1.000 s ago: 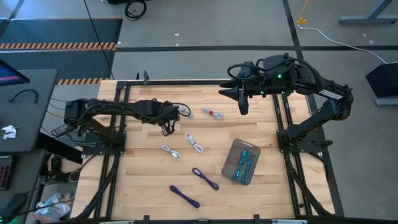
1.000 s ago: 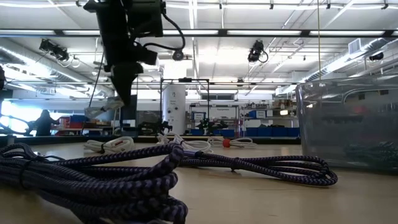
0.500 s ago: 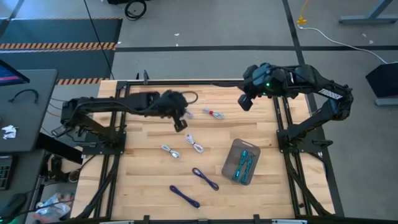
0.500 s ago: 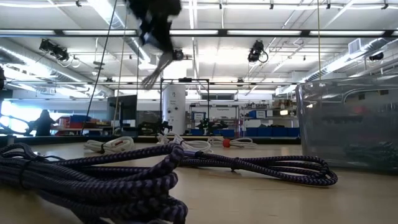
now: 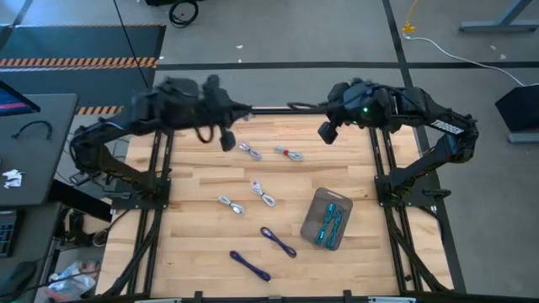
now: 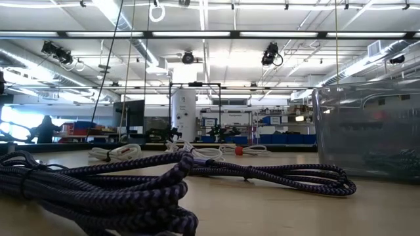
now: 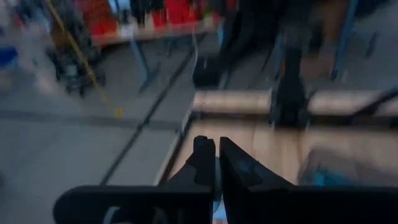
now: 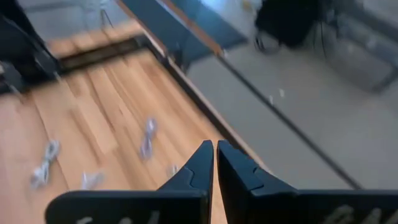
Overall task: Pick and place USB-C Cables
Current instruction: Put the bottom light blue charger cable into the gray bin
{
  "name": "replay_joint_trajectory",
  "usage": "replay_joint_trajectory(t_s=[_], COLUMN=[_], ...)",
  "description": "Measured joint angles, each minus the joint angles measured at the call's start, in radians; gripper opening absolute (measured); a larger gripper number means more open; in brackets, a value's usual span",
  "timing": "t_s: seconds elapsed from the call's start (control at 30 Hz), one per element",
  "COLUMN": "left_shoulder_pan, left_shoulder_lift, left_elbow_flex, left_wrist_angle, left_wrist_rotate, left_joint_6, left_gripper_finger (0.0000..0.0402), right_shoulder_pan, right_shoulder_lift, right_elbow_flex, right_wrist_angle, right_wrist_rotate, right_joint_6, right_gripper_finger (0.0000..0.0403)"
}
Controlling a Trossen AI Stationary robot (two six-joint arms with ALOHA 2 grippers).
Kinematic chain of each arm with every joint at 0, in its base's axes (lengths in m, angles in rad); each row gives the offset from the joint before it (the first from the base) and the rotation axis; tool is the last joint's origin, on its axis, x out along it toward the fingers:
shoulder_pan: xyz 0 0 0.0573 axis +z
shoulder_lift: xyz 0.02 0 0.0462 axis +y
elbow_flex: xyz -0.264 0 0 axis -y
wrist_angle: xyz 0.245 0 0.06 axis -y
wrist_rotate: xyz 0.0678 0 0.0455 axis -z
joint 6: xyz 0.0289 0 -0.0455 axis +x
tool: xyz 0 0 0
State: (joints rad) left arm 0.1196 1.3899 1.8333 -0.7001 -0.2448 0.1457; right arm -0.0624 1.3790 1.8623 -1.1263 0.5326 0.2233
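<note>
Across the wooden counter, seen from above, two dark arms reach in from opposite sides, both held high near the far edge. Largest of the loose items is the grey translucent tray, which sits toward the right side of the counter and serves as the landmark here; two teal USB-C cables lie side by side inside it.

Left of the tray, in the near half of the counter, are two dark blue-purple cables, one just beside the tray's near-left corner and the other farther left and closer to the near edge. In the low view these fill the foreground as thick braided loops.

Farther from the tray, toward the counter's middle, two white cables rest apart from each other: one just left of the tray, one farther left. Beyond the tray toward the far edge lie a white cable with a red tip and another white one to its left.

Left hand hovers above the far-left part of the counter, well apart from the tray; its wrist view shows the fingers pressed together with nothing between them. Right hand hangs over the far edge beyond the tray, its fingers likewise closed on nothing.
</note>
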Motion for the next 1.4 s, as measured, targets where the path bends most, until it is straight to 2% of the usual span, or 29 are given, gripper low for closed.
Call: replay_joint_trajectory(t_s=[0.17,0.3,0.37,0.5,0.63,0.8,0.97,1.17,1.4], left_shoulder_pan=[-0.002,-0.011,-0.021,-0.038,-0.053,-0.057,-0.057,-0.057,-0.056], left_shoulder_lift=[-0.012,-0.023,-0.024,-0.024,-0.024,-0.024,-0.024,-0.023,-0.02], left_elbow_flex=[0.108,0.123,0.123,0.123,0.123,0.123,0.123,0.123,0.123], left_wrist_angle=[-0.031,-0.071,-0.071,-0.081,-0.075,-0.077,-0.086,-0.104,-0.114], left_wrist_rotate=[0.058,0.072,0.072,0.076,0.074,0.075,0.073,0.076,0.066], left_joint_6=[0.003,-0.019,-0.025,-0.036,-0.05,-0.07,-0.082,-0.088,-0.087], left_gripper_finger=[0.0009,0.0009,0.0009,0.0009,0.0009,0.0009,0.0009,0.0009,0.0009], right_shoulder_pan=[-0.001,-0.017,-0.027,-0.039,-0.04,-0.039,-0.029,-0.01,0.004], right_shoulder_lift=[0.01,0.016,0.022,0.048,0.107,0.206,0.295,0.319,0.312], right_elbow_flex=[-0.059,-0.161,-0.217,-0.319,-0.362,-0.332,-0.255,-0.17,-0.134], right_wrist_angle=[0.276,0.46,0.538,0.802,1.032,1.1,1.118,1.092,1.072], right_wrist_rotate=[-0.061,-0.113,-0.119,-0.118,-0.124,-0.176,-0.194,-0.22,-0.279], right_joint_6=[-0.197,-0.273,-0.281,-0.345,-0.42,-0.462,-0.484,-0.542,-0.522], right_gripper_finger=[0.0032,0.005,0.0067,0.0114,0.0164,0.0209,0.0232,0.024,0.0238])
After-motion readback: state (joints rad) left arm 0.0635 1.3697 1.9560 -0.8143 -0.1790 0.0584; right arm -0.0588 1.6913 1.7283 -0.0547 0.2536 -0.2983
